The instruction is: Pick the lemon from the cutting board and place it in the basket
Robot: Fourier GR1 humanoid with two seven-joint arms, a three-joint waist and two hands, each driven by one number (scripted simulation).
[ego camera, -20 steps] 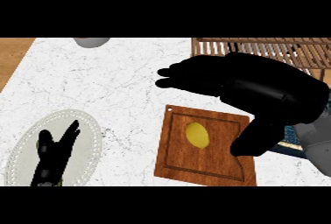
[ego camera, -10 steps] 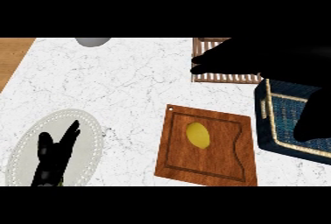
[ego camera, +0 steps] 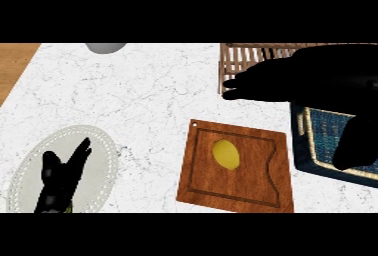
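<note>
Nearest the lower edge, the robot's black left hand (ego camera: 57,177) rests with straight, relaxed fingers pointing up over an oval pale plate with a beaded rim (ego camera: 103,145), at the view's left. To its right lies a brown wooden cutting board with a routed groove (ego camera: 251,185), set slightly askew on the white marbled counter (ego camera: 133,95). On the board's upper left part sits the small yellow oval lemon (ego camera: 226,154), untouched and clear of both hands.

Just beside the board's right edge stands the dark blue woven basket with a pale rim (ego camera: 314,145), partly hidden by the right arm. Farther back, the black right hand (ego camera: 277,85) hangs over a slatted wooden rack (ego camera: 240,60); it shows as a dark mass, so whether its fingers are curled or straight cannot be told. A grey round object (ego camera: 107,47) peeks in at the far edge.

The lemon is probably light and stiff, with a smooth, rounded skin that could roll or slip. A hold across its narrower middle, fingers and thumb on opposite sides, looks safest
</note>
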